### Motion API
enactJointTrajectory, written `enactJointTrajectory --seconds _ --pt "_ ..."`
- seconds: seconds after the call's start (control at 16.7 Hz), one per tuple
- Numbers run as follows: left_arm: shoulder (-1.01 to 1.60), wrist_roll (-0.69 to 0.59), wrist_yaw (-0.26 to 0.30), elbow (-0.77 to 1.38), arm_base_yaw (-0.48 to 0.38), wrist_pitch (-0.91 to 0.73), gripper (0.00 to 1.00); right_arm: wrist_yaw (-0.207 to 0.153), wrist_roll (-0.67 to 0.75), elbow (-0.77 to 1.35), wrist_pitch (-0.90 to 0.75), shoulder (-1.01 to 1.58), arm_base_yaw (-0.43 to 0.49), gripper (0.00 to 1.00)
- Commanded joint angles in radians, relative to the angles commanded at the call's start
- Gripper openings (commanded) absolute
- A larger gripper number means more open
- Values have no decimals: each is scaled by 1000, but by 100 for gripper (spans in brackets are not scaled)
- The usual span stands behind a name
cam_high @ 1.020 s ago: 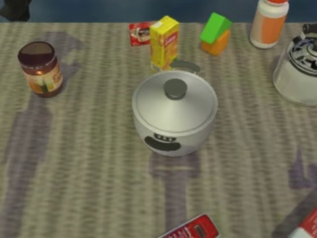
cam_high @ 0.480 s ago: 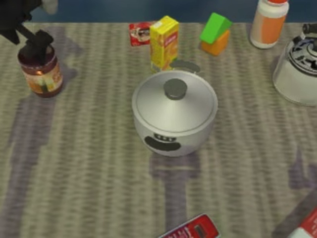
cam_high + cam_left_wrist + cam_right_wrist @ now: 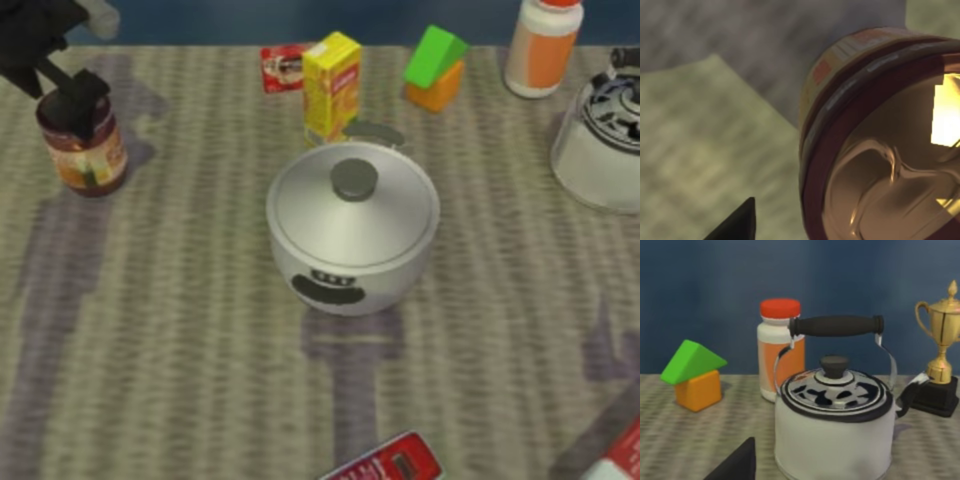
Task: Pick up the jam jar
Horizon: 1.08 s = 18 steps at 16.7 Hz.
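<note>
The jam jar (image 3: 84, 148) is found at the far left of the counter (image 3: 200, 380), upright, well apart from the silver pot (image 3: 352, 225) at the centre. The left tool (image 3: 62, 90) is placed right over the jar's lid, dark fingers covering its top in the top view. The approach step is judged to be in hand: the jar is not yet lifted. Whether the left tool is spread or pressed together cannot be told. Next, the fingers would need to be set around the jar's sides and closed before any lift.

In the left wrist view the lid (image 3: 890, 165) is shown very close up, glossy, with one dark fingertip (image 3: 737, 225) beside the jar. The right arm is parked out of the top view; its wrist view shows a kettle (image 3: 835, 425), a white bottle (image 3: 780, 347) and a gold trophy (image 3: 942, 347).
</note>
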Motion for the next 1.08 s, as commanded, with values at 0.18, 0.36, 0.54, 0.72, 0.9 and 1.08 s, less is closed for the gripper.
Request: enactJointTrajectory --seconds 0.18,0.36,0.54,0.72,0.9,1.08 --pt "-12 0 -1 -40 -2 33 100 0 0 0 0 0 0 100" --pt "-48 -2 -2 -175 -4 127 100 0 0 0 0 0 0 100" --pt "-86 -4 -2 -328 -6 235 100 0 0 0 0 0 0 100" --pt "-103 -5 -3 -393 -6 290 100 0 0 0 0 0 0 100" --pt "-103 -5 -3 -394 -6 292 100 0 0 0 0 0 0 100" --pt "-103 -5 -3 -394 -6 292 85 0 0 0 0 0 0 100"
